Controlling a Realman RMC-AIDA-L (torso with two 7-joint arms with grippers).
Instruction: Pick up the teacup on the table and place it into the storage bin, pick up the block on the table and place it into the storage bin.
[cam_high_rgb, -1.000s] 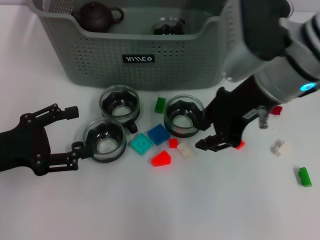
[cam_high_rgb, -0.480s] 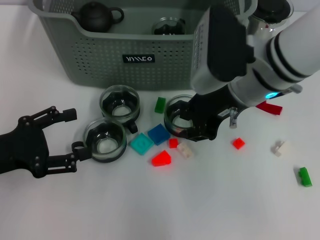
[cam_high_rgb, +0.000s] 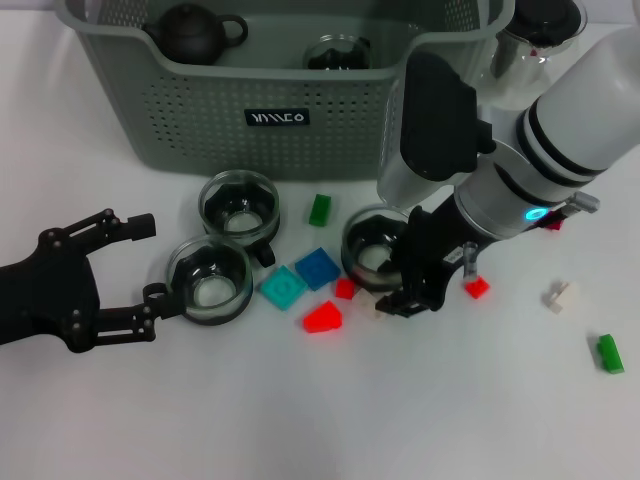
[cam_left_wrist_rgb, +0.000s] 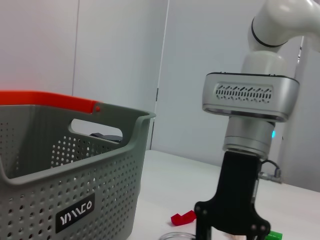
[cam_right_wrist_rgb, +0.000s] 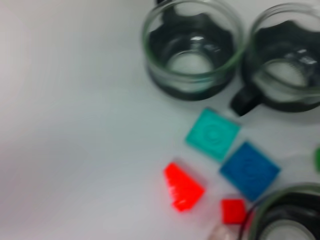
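Three glass teacups stand in front of the storage bin (cam_high_rgb: 200, 110): one (cam_high_rgb: 238, 205) at the back, one (cam_high_rgb: 210, 278) on the left and one (cam_high_rgb: 372, 248) on the right. My right gripper (cam_high_rgb: 398, 292) is low at the right teacup's front side, over a cream block (cam_high_rgb: 368, 298); in the left wrist view the right gripper (cam_left_wrist_rgb: 231, 227) is open. Beside the left teacup my left gripper (cam_high_rgb: 143, 265) hovers open above the table. Around them lie teal (cam_high_rgb: 283, 288), blue (cam_high_rgb: 316, 268), red (cam_high_rgb: 322, 318) and green (cam_high_rgb: 320, 209) blocks.
In the bin sit a dark teapot (cam_high_rgb: 192, 32) and a glass cup (cam_high_rgb: 338, 52). A clear glass jug (cam_high_rgb: 540, 30) stands behind the bin's right corner. More blocks lie to the right: red (cam_high_rgb: 477, 288), white (cam_high_rgb: 560, 294), green (cam_high_rgb: 609, 352).
My right gripper has swung in from the right and come down in front of the right teacup, which has shifted slightly toward the front. The left arm has not moved.
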